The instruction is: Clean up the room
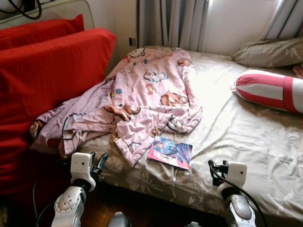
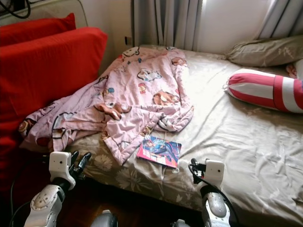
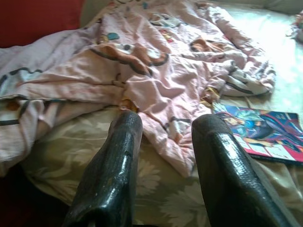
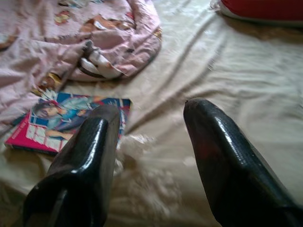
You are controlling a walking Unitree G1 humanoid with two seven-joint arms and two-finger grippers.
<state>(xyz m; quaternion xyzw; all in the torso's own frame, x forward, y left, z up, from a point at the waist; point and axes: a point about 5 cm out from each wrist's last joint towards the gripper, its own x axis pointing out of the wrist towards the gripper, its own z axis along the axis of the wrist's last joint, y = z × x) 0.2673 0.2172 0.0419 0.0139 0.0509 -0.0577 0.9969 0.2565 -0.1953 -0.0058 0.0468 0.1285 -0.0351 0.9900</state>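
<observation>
We see the book (image 1: 170, 152) lying flat on the bed (image 1: 246, 137), near its front edge, with the lower hem of the pink blanket (image 1: 142, 94) just reaching its far corner. The blanket is crumpled and spreads from the middle of the bed toward the red cushions (image 1: 47, 71) on our left, one end hanging over the side. A striped bolster (image 1: 270, 90) and a grey pillow (image 1: 270, 52) sit close together on the right, near the curtain (image 1: 175, 23).

Our left gripper (image 1: 100, 163) hovers at the front edge of the bed, just below the blanket's hem, its fingers (image 3: 118, 161) parted and holding nothing. Our right gripper (image 1: 214, 171) hovers at the same edge, to the right of the book, also spread and empty.

We judge the book the likeliest first pick, and here is the trouble. It is thin and lies flat on a soft sheet, so a finger may press it into the bedding rather than get under it, or push it away. Because the blanket touches its corner, we could pinch cloth together with the cover and drag the blanket along. The glossy cover may slip between smooth fingers. If we go for the blanket instead, a pull from the hem could sweep the book off the front edge onto the floor.
</observation>
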